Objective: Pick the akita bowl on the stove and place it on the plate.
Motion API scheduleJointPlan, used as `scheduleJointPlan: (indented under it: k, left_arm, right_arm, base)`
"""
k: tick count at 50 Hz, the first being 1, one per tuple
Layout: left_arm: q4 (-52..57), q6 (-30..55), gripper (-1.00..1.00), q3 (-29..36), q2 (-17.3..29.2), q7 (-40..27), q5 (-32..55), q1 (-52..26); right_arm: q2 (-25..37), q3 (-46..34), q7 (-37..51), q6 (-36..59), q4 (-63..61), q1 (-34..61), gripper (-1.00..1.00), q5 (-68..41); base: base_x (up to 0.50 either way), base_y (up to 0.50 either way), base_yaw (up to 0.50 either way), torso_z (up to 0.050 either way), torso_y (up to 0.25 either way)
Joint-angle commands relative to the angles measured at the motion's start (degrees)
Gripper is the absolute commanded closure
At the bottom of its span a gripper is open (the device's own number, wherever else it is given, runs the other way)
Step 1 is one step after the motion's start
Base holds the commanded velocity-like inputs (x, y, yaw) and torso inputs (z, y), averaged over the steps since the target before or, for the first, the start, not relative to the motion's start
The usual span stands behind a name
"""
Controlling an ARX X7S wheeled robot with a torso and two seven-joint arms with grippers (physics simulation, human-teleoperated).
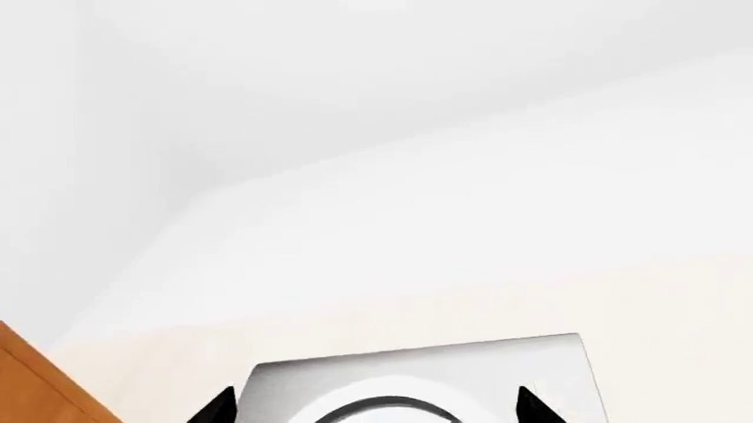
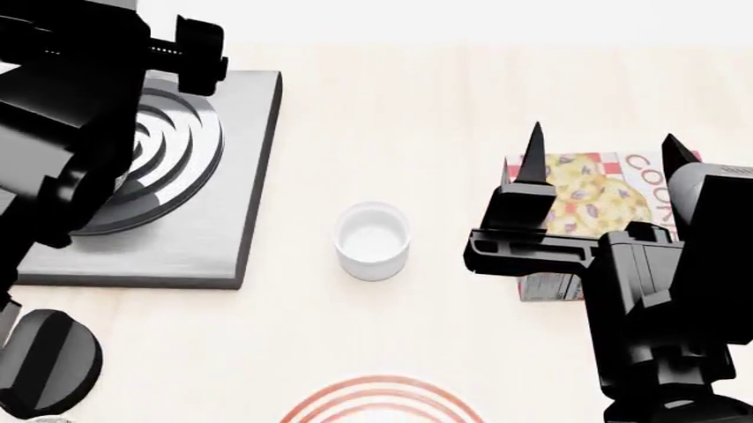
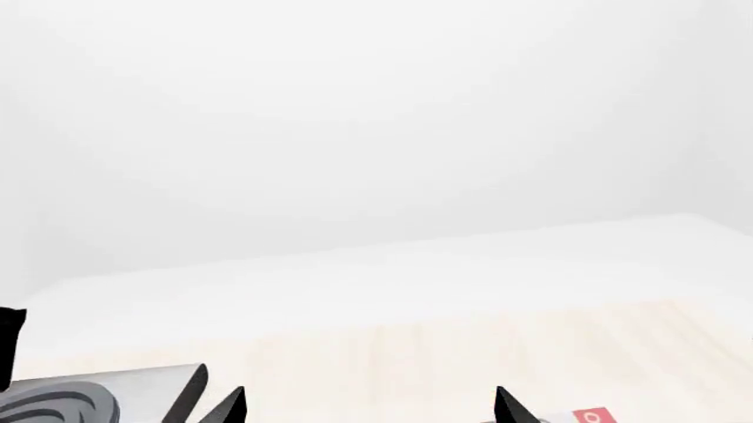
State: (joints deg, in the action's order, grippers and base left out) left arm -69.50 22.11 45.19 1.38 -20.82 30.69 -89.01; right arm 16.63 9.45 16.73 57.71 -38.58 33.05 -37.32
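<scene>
Jaws: right gripper (image 2: 600,150) spread wide, empty; left gripper (image 1: 374,407) parted too | akita bowl unseen, presumably behind left arm over stove (image 2: 224,211) at 10 o'clock | plate (image 2: 383,401) at 6 | Advice: descend straight, straddle one rim wall, close gently.

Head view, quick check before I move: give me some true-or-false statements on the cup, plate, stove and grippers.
1. The white cup stands on the table between the stove and the box. True.
2. The right gripper is shut on the cup. False: it is open and empty, near the box.
3. A bowl sits on the plate. False: the part in view is bare.
4. The left arm reaches over the stove. True.
5. The left gripper is open. True.
</scene>
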Motion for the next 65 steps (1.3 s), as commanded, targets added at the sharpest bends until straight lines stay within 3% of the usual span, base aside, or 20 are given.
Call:
scheduleJointPlan:
  k: [1, 65]
  left_arm:
    - [6.6, 5.7, -1.0, 2.2, 2.0, -4.4, -0.5, 2.8]
    - [10.3, 10.8, -1.0, 3.0, 4.1, -9.5, 0.7, 8.9]
  right_arm:
    - [0.2, -0.1, 0.2, -0.2, 0.1, -0.1, -1.0, -0.3]
    - [1.2, -1.0, 1.5, -1.6, 0.8, -0.2, -1.0, -1.6]
  base:
    - [0.0, 0.0, 0.0, 0.0, 0.0]
    - [0.0, 0.0, 0.0, 0.0, 0.0]
